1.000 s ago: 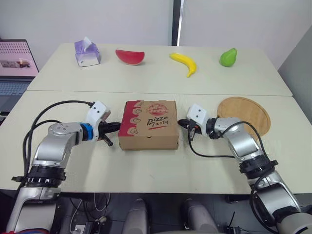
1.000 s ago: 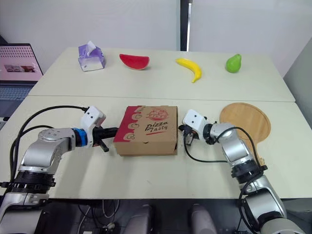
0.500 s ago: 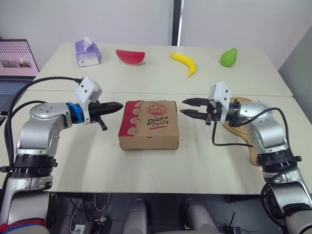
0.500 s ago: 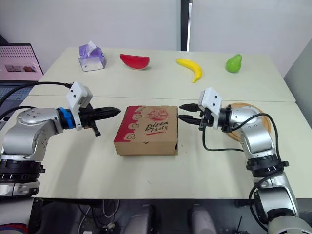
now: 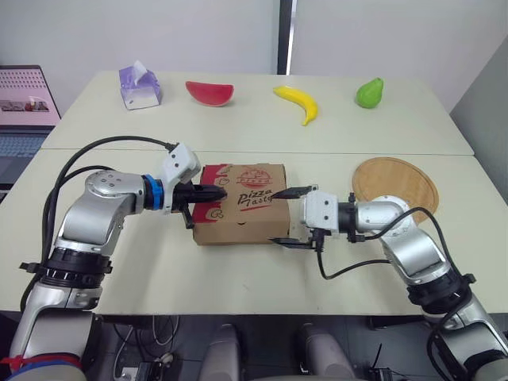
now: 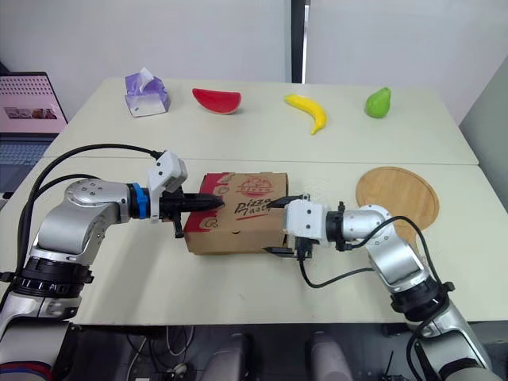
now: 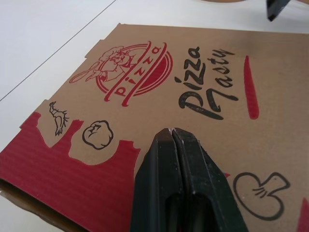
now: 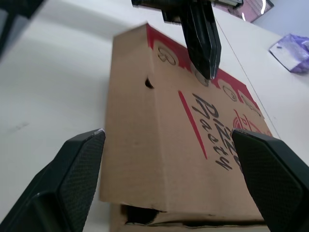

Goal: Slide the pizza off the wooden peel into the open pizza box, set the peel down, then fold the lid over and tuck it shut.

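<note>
The brown pizza box [image 5: 242, 203] lies in the middle of the near table with its printed lid [image 7: 207, 72] down, so what is inside is hidden. My left gripper [image 5: 222, 191] is shut, and its tip hovers low over the lid's left part. I cannot tell whether it touches. My right gripper [image 5: 283, 216] is open wide at the box's right side, with one finger over the middle of the lid's right part and the other near the front right corner. The right wrist view shows the box [image 8: 159, 140] between my spread fingers [image 8: 72, 169]. The round wooden peel [image 5: 394, 181] lies flat on the table to the right.
On the far table stand a purple tissue box [image 5: 140, 86], a red watermelon slice [image 5: 209, 92], a banana [image 5: 296, 103] and a green pear [image 5: 368, 93]. A laptop [image 5: 24, 103] sits beyond the table's left edge. Black cables hang from both arms.
The right gripper has gone from shut to wide open. Both arms lifted away from the box, then came back: left tip over the lid, right fingers around the right side.
</note>
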Robot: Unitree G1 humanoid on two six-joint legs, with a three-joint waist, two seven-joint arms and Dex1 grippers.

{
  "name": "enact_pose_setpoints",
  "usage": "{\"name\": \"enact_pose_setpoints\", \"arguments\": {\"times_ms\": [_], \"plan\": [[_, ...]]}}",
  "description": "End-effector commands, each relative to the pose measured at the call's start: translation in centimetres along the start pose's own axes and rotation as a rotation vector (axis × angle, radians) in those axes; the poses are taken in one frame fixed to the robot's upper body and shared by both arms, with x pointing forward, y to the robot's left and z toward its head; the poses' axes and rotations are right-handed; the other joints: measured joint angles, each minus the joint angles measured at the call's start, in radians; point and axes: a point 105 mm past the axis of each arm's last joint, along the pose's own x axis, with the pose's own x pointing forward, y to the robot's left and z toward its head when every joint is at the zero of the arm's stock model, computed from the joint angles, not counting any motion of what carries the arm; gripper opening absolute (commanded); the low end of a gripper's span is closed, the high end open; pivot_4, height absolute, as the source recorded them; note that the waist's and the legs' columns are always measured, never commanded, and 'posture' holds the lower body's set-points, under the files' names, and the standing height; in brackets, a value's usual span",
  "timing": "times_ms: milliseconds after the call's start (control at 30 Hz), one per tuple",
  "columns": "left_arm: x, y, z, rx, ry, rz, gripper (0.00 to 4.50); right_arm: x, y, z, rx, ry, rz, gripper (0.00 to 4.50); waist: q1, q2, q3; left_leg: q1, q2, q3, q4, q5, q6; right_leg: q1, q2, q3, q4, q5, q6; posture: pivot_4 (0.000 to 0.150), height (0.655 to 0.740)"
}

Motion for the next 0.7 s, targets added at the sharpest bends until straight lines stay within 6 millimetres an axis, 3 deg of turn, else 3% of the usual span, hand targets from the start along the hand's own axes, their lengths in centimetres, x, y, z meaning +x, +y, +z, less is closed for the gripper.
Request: {"name": "enact_pose_setpoints", "arguments": {"times_ms": [33, 333, 700], "plan": [[-0.2, 0.4, 1.4, 0.055, -0.022, 0.003, 0.0, 0.2, -0.9, 0.4, -0.095, 0.012, -0.041, 4.46, 0.001, 0.0, 0.0, 0.0, 0.0, 0.0, 0.0, 0.0, 0.0, 0.0, 0.0, 0.0, 0.0, 0.0, 0.0, 0.15, 0.74], [0.1, 0.4, 1.4, 0.051, -0.029, -0.011, 0.0, 0.3, -2.1, 0.1, -0.071, 0.003, -0.116, 4.46, 0.001, 0.0, 0.0, 0.0, 0.0, 0.0, 0.0, 0.0, 0.0, 0.0, 0.0, 0.0, 0.0, 0.0, 0.0, 0.15, 0.74], [0.5, -0.3, 0.4, 0.074, 0.013, -0.043, 0.0, 1.0, -2.0, -0.7, -0.064, 0.014, -0.115, 4.46, 0.001, 0.0, 0.0, 0.0, 0.0, 0.0, 0.0, 0.0, 0.0, 0.0, 0.0, 0.0, 0.0, 0.0, 0.0, 0.15, 0.74]]}}
